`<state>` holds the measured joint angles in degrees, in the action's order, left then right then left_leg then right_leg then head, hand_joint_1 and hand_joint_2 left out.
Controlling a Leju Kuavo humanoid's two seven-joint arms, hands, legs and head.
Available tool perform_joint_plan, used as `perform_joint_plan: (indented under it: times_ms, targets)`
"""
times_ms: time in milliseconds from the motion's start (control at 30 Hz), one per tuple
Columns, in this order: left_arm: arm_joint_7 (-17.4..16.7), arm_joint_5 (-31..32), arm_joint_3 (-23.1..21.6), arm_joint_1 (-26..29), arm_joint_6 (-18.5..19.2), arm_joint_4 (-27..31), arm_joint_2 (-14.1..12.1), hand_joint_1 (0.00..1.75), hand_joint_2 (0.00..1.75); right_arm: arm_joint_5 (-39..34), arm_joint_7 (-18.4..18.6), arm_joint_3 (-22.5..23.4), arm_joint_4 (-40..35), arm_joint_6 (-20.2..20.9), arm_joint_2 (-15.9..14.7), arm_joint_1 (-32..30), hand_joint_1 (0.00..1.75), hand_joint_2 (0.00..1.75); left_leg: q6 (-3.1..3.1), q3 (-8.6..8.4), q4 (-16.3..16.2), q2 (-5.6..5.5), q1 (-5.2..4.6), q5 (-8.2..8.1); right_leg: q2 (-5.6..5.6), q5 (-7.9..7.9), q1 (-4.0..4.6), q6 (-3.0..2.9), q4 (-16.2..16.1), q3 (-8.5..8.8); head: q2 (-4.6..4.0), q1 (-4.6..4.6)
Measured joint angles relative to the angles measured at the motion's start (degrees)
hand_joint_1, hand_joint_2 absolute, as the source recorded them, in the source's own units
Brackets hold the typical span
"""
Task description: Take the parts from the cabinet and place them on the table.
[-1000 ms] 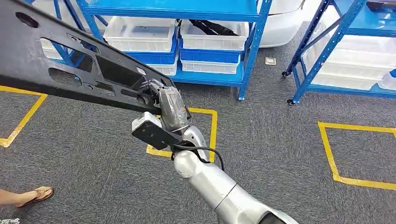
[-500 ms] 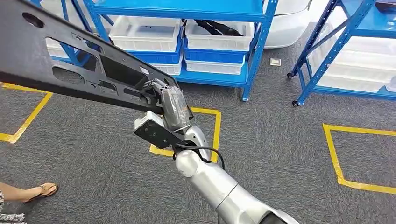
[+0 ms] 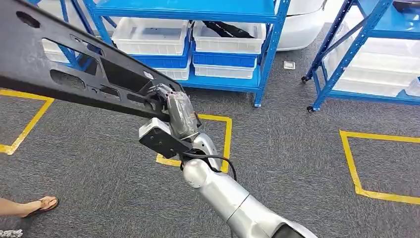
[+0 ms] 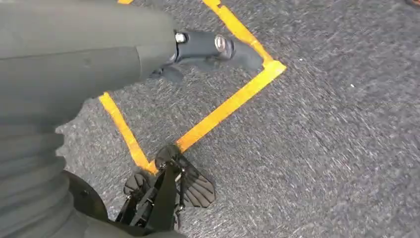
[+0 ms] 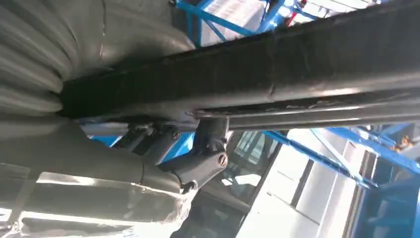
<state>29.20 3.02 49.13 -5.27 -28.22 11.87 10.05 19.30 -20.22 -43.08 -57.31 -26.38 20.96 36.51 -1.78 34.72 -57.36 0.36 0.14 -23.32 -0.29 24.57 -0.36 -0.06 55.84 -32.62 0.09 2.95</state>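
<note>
While the right hand point(image 3: 171, 106) holds on tight, a long black part point(image 3: 64, 64) sticks out from it toward the far left, up in the air above the grey carpet floor point(image 3: 277, 148). This part is flat and wide, with holes and cut-out windows in it. The hand's fingers are wrapped around the right end of the part, and the silver right arm point(image 3: 223, 193) comes up from the near edge to reach it. A black box point(image 3: 158, 139) sits at the wrist, just below the hand. From the right wrist view, the thick thumb point(image 5: 198, 166) presses up under the dark part point(image 5: 277, 69). The left hand point(image 4: 99, 44) hangs down over the carpet, and its dark fingers point(image 4: 218, 47) are open and stretched out with nothing in them. Yellow tape lines point(image 3: 225, 139) make squares on the floor. Far behind the part stands a blue shelf rack point(image 3: 265, 54) with white bins point(image 3: 228, 39) and blue bins point(image 3: 218, 60) on it. Another blue rack point(image 3: 346, 44) stands at the far right. A person's foot in a sandal point(image 3: 42, 204) rests on the carpet at the near left.
</note>
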Motion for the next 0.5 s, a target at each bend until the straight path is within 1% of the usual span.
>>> perform_joint_plan:
  times_ms: [33, 67, 100, 133, 167, 200, 233, 267, 300, 333, 367, 400, 433, 467, 500]
  targets:
    - [0.0, 0.0, 0.0, 0.0, -0.1, 0.0, 0.0, 0.00, 1.75, 0.0, 0.0, 0.0, 0.0, 0.0, 0.1, 0.1, 1.75, 1.75, -0.48, -0.35, 0.9, -0.10, -0.04, 0.36, -0.05, -0.12, 0.36, 0.51, -0.4, 0.25, 0.00, 0.15]
    - [0.0, 0.0, 0.0, 0.0, -0.1, 0.0, 0.1, 0.00, 1.75, -0.1, 0.0, 0.0, 0.0, 0.0, -0.1, 0.1, 1.75, 1.75, -0.78, -1.15, 2.1, -0.08, 0.78, 1.04, -0.04, 0.27, 0.33, 0.60, 0.1, -0.32, 0.00, -0.02]
    - [0.0, 0.0, 0.0, 0.0, -0.1, 0.0, 0.3, 0.00, 1.75, -0.1, 0.0, 0.0, 0.0, 0.0, -0.1, 0.2, 1.75, 1.75, -1.01, -1.35, 2.4, -0.21, 0.51, 1.15, 0.11, 1.67, 0.36, 0.38, 2.2, -1.32, 0.00, -0.35]
    - [0.0, 0.0, 0.0, -0.1, 0.1, 0.0, 0.3, 0.00, 1.75, -0.1, -0.1, 0.0, 0.0, 0.0, -0.1, 0.4, 1.75, 1.75, -1.13, -1.23, 2.3, -0.25, 0.50, 1.27, 0.16, 3.71, 0.27, 0.04, 6.5, -3.33, 0.00, -0.44]
    - [0.0, 0.0, 0.0, -0.1, 0.1, 0.0, 0.3, 0.00, 1.75, -0.1, -0.1, 0.0, 0.0, 0.0, -0.2, 0.3, 1.75, 1.75, -1.16, -1.16, 2.3, -0.35, 0.41, 1.25, 0.19, 5.73, 0.07, -0.15, 11.7, -5.79, 0.00, -0.44]
    - [0.0, 0.0, 0.0, 0.0, 0.2, 0.0, 0.3, 0.00, 1.75, -0.1, -0.1, 0.0, 0.1, 0.0, -0.4, 0.1, 1.75, 1.75, -1.17, -1.09, 2.3, -0.46, 0.38, 1.24, 0.21, 7.28, -0.07, -0.14, 16.2, -8.06, 0.00, -0.39]
    - [0.0, 0.0, 0.0, 0.0, 0.3, 0.0, 0.3, 0.00, 1.75, -0.1, -0.1, 0.0, 0.2, 0.0, -0.5, -0.1, 1.75, 1.75, -1.16, -1.06, 2.3, -0.63, 0.38, 1.24, 0.21, 7.80, -0.20, 0.25, 18.9, -9.48, 0.00, -0.53]
    - [0.0, 0.0, 0.0, 0.0, 0.5, 0.0, 0.3, 0.00, 1.75, -0.1, -0.1, 0.0, 0.3, 0.0, -0.7, -0.3, 1.75, 1.75, -1.14, -1.08, 2.3, -0.83, 0.39, 1.24, 0.20, 7.01, -0.39, 0.80, 18.1, -9.20, 0.00, -0.50]
    - [0.0, 0.0, 0.0, 0.0, 0.7, 0.0, 0.3, 0.00, 1.75, -0.1, -0.1, 0.0, 0.3, 0.0, -0.7, -0.3, 1.75, 1.75, -1.10, -1.09, 2.2, -1.05, 0.41, 1.22, 0.20, 5.37, -0.59, 1.41, 14.7, -7.51, 0.00, -0.55]
    - [0.0, 0.0, 0.0, 0.0, 0.7, 0.0, 0.4, 0.00, 1.75, -0.1, -0.1, 0.0, 0.3, 0.0, -0.7, -0.3, 1.75, 1.75, -0.95, -1.08, 2.0, -1.20, 0.42, 1.12, 0.20, 3.79, -0.75, 1.84, 10.8, -5.61, 0.00, -0.55]
    - [0.0, 0.0, -0.1, 0.0, 0.7, 0.0, 0.4, 0.00, 1.75, -0.1, -0.1, 0.0, 0.3, 0.0, -0.7, -0.2, 1.75, 1.75, -0.77, -1.06, 1.8, -1.34, 0.44, 1.00, 0.20, 2.54, -0.88, 2.14, 7.4, -3.90, 0.00, -0.53]
    - [0.0, 0.0, -0.1, 0.0, 0.8, 0.0, 0.5, 0.00, 1.75, -0.1, -0.1, 0.0, 0.3, 0.1, -0.7, -0.1, 1.75, 1.75, -0.36, -0.89, 1.3, -1.51, 0.44, 0.73, 0.32, 0.75, -1.11, 2.42, 2.1, -1.12, 0.00, -0.57]
    - [-0.1, 0.1, -0.1, 0.0, 0.8, 0.0, 0.5, 0.00, 1.75, -0.1, -0.2, 0.0, 0.3, 0.1, -0.5, 0.0, 1.75, 1.75, 0.24, -0.34, 0.3, -1.65, -0.14, 0.22, 0.48, 0.66, -0.95, 1.92, 0.8, -0.30, 0.00, -0.46]
    - [-0.1, 0.1, -0.1, 0.0, 0.8, 0.0, 0.5, 0.00, 1.75, -0.1, -0.2, 0.1, 0.3, 0.1, -0.5, 0.0, 1.75, 1.75, 0.41, -0.30, 0.3, -1.62, 0.03, 0.23, 0.44, 0.56, -1.13, 1.64, 0.9, -0.45, 0.00, -0.33]
    - [-0.2, 0.2, -0.1, 0.0, 0.8, 0.0, 0.5, 0.00, 1.75, -0.1, -0.2, 0.1, 0.3, 0.1, -0.4, 0.0, 1.75, 1.75, 0.58, -0.25, 0.4, -1.65, 0.23, 0.31, 0.37, 0.56, -0.84, 1.42, 1.0, -0.54, 0.00, -0.44]
